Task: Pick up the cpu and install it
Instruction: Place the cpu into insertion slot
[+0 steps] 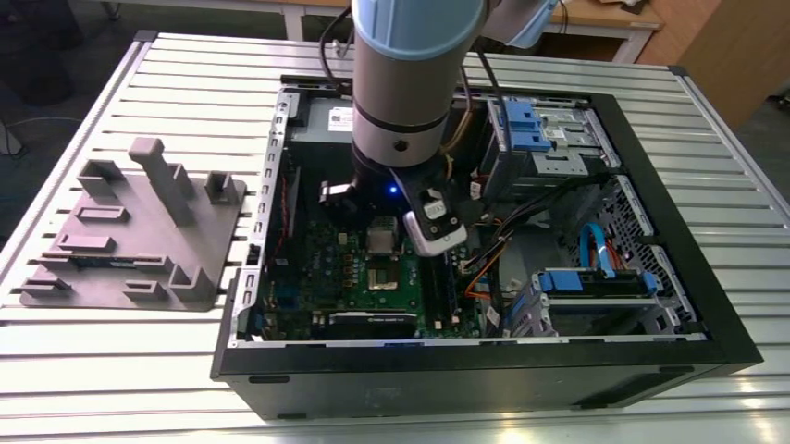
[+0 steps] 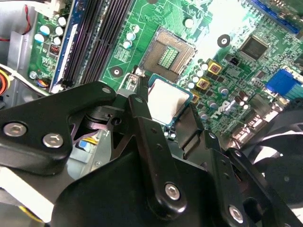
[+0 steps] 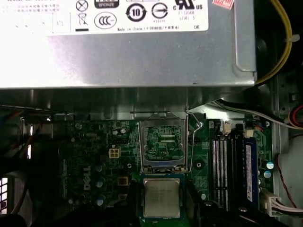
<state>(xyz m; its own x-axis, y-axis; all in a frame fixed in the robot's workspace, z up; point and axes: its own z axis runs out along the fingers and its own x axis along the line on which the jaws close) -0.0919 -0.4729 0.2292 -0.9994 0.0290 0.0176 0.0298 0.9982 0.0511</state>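
Gripper (image 2: 165, 108) closed on the cpu (image 2: 168, 98), fingers (image 2: 140, 109) clamping its opposite edges, chip held over the motherboard (image 3: 94, 161) just beside the open socket (image 3: 163, 144), inside the case (image 1: 494, 370)

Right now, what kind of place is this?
Probably a robot lab or workshop for building computers. An open computer case lies on a slatted metal table, a robot arm reaches into it, and its gripper holds a cpu over the motherboard.
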